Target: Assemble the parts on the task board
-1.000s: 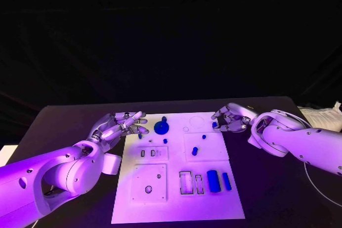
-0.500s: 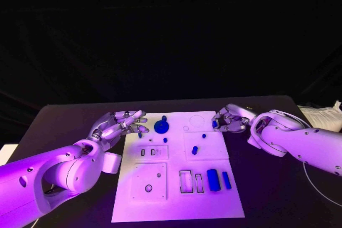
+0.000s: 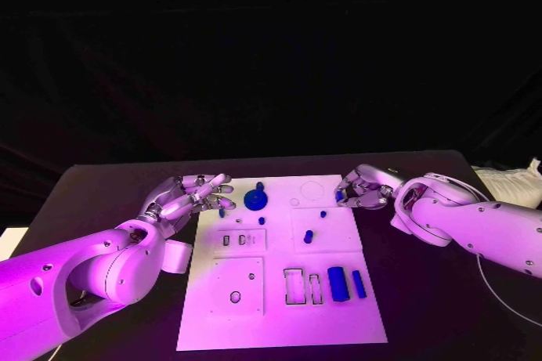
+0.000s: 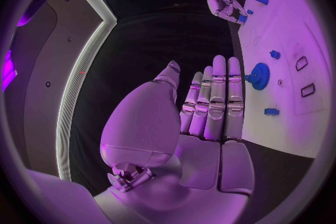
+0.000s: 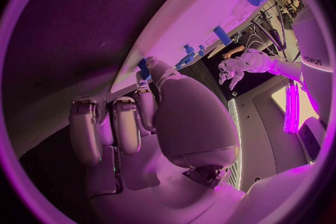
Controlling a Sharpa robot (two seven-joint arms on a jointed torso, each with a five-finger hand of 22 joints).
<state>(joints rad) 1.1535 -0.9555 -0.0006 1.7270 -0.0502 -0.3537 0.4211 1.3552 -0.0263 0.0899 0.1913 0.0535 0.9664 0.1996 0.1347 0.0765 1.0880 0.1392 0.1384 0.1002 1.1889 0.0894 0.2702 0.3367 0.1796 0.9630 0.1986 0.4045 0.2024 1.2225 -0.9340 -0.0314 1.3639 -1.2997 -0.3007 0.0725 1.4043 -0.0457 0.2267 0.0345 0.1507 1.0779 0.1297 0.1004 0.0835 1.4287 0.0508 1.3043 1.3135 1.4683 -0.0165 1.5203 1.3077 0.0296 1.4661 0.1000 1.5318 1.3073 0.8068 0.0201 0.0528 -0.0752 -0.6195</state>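
- The white task board (image 3: pixel 283 298) was laid flat in the middle of the black tabletop (image 3: pixel 102 196).
- The left robot hand (image 3: pixel 192 198) was seen at the board's far left corner. Its fingers (image 4: pixel 217 95) were stretched out straight, side by side, and nothing was held in them.
- A round blue gear (image 3: pixel 256 197) was seen standing on the board, just beside the left robot hand's fingertips. Whether it was touched could not be told.
- The right robot hand (image 3: pixel 359 190) was seen at the board's far right corner, with its fingers curled in.
- A small blue part (image 3: pixel 340 196) was pinched at the tips of the right robot hand, just over the board's edge.
- Three small blue pegs were seen in the middle of the board: one (image 3: pixel 261 221) below the gear, one (image 3: pixel 322 214) nearer the right robot hand, and one (image 3: pixel 307 237) closer to the robot.
- A thick blue cylinder (image 3: pixel 337 283) and a thin blue bar (image 3: pixel 358 284) were laid side by side on the near right part of the board.
- Two empty upright slots (image 3: pixel 294 286) were seen just left of the cylinder.
- Two small slots (image 3: pixel 234 240) were seen on the left side of the board, and a square plate with an oval hole (image 3: pixel 235 297) was seen below them.
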